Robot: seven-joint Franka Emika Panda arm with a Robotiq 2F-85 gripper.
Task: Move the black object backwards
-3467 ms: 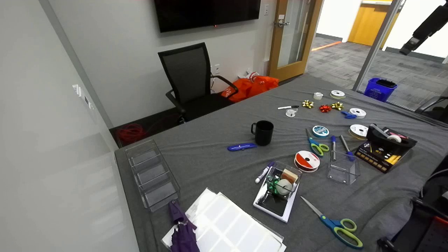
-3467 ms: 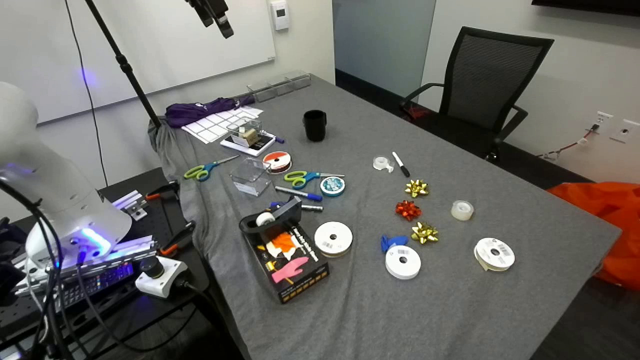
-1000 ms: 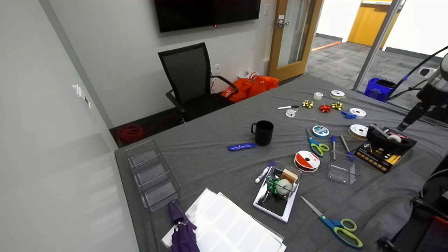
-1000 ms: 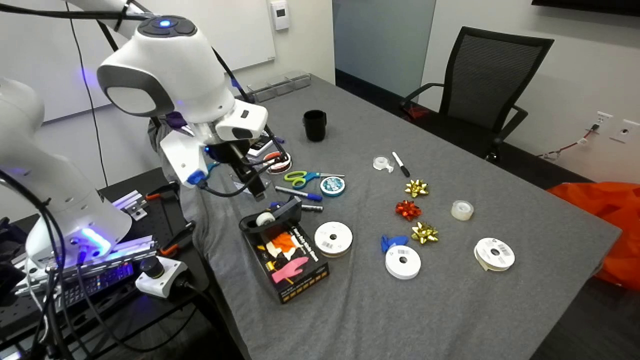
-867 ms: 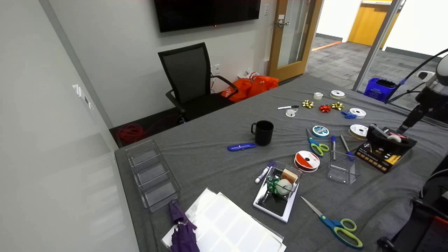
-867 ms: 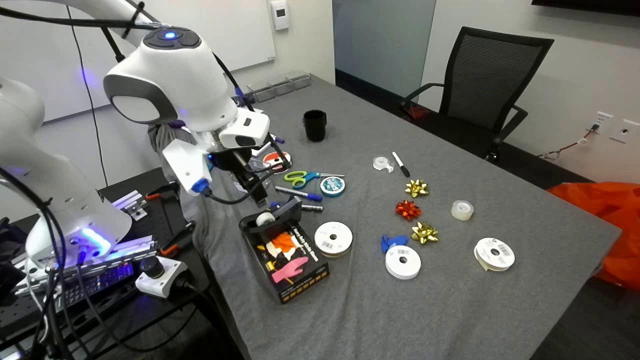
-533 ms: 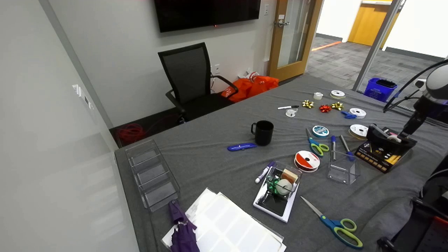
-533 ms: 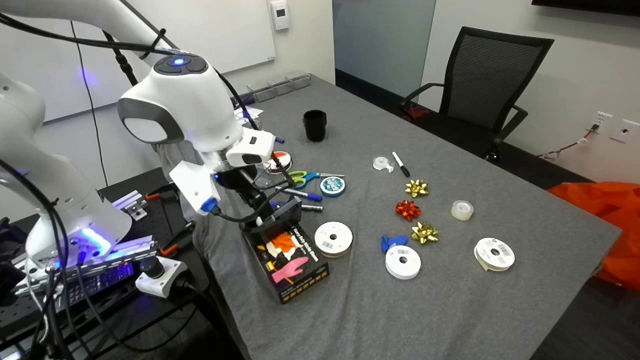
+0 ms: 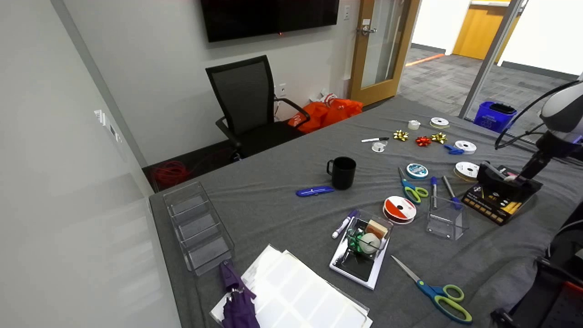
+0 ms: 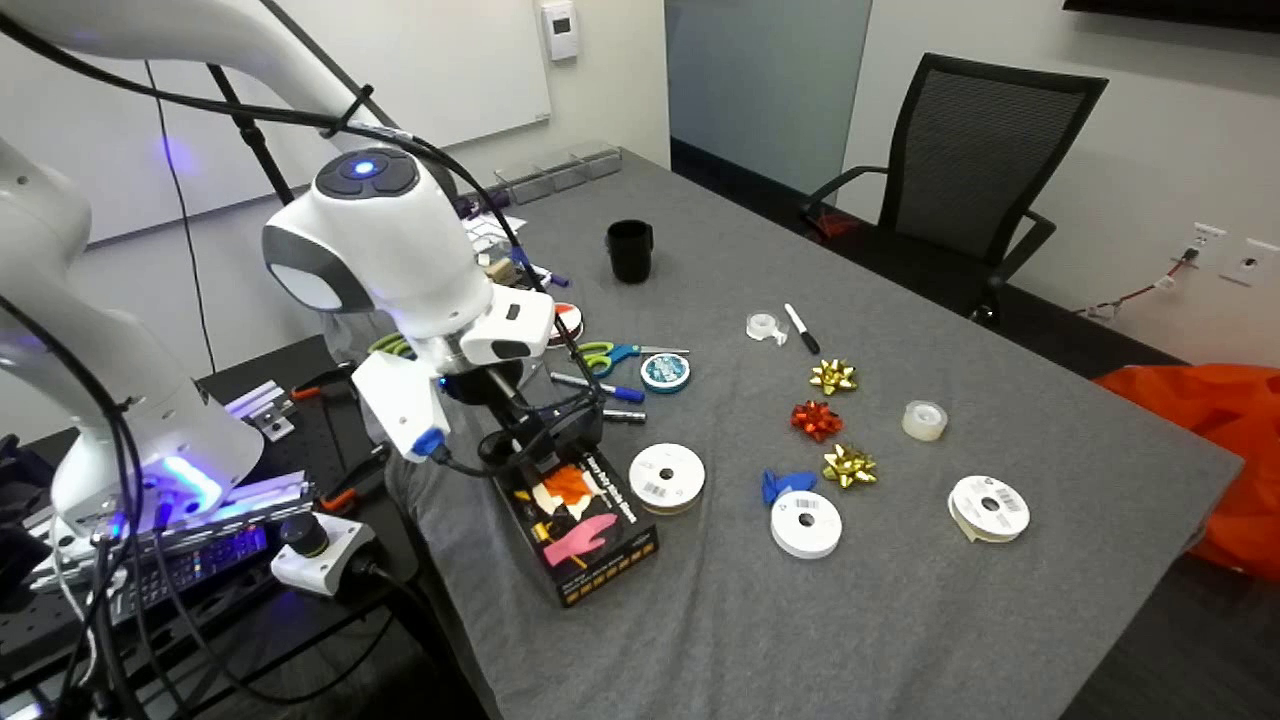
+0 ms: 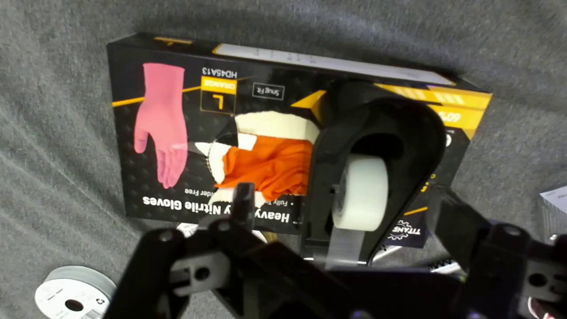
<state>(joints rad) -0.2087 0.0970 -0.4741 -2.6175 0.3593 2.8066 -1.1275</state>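
The black tape dispenser holds a white tape roll. It lies on the black glove box. In an exterior view, the dispenser shows on the box; in an exterior view, my arm partly covers the dispenser. My gripper is open, with one finger on each side of the dispenser in the wrist view. The gripper is low at the dispenser in both exterior views. I cannot tell whether the fingers touch it.
A white ribbon spool lies right beside the box. Markers, a clear container, scissors and a red-white spool lie near. A black mug stands farther off. The robot's base table adjoins the cloth-covered table.
My arm has come down from high up to the glove box. Over the last second, the gripper has lowered further onto the tape dispenser. The dispenser and box have not visibly moved.
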